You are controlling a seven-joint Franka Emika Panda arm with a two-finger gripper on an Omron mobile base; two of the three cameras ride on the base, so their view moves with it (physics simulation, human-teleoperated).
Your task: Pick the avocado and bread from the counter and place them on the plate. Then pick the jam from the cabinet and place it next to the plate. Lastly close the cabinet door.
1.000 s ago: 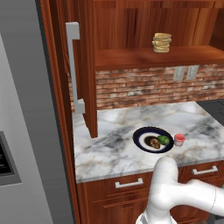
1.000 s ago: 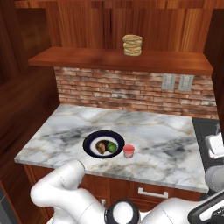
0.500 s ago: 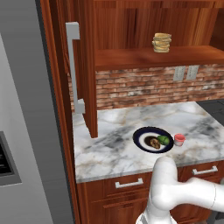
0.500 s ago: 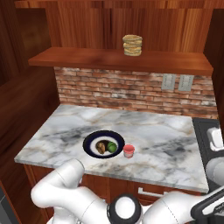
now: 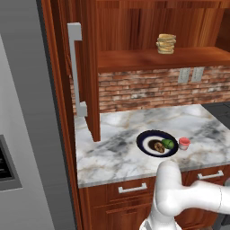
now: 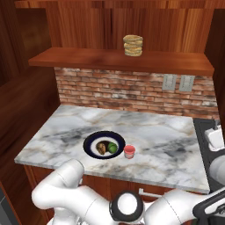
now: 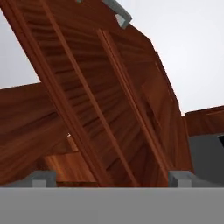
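The plate (image 5: 144, 140) (image 6: 91, 139) sits on the marble counter (image 5: 112, 155) (image 6: 171, 147), holding the bread (image 5: 156, 146) (image 6: 101, 148) and, beside it, the avocado (image 5: 168, 143) (image 6: 113, 148). The jam (image 5: 184, 143) (image 6: 129, 151) stands upright on the counter just right of the plate. The cabinet door (image 5: 92, 85) (image 7: 100, 100) stands open, swung out over the counter's left end, with its silver handle (image 5: 74, 67) (image 7: 119, 12) on the outer face. My gripper (image 7: 113, 178) is open and empty, its fingertips (image 7: 43, 177) wide apart, facing the door's wooden panel close up.
A stack of tan discs (image 5: 166, 43) (image 6: 133, 45) rests on the cabinet shelf. The grey fridge (image 5: 27, 134) fills the left side. A brick backsplash with outlets (image 6: 178, 82) runs behind the counter, with drawers (image 5: 132, 188) below. My arm (image 5: 173, 193) is folded low in front.
The arm's lower links have shifted slightly in the right base view. The plate, food, jam and door have not moved.
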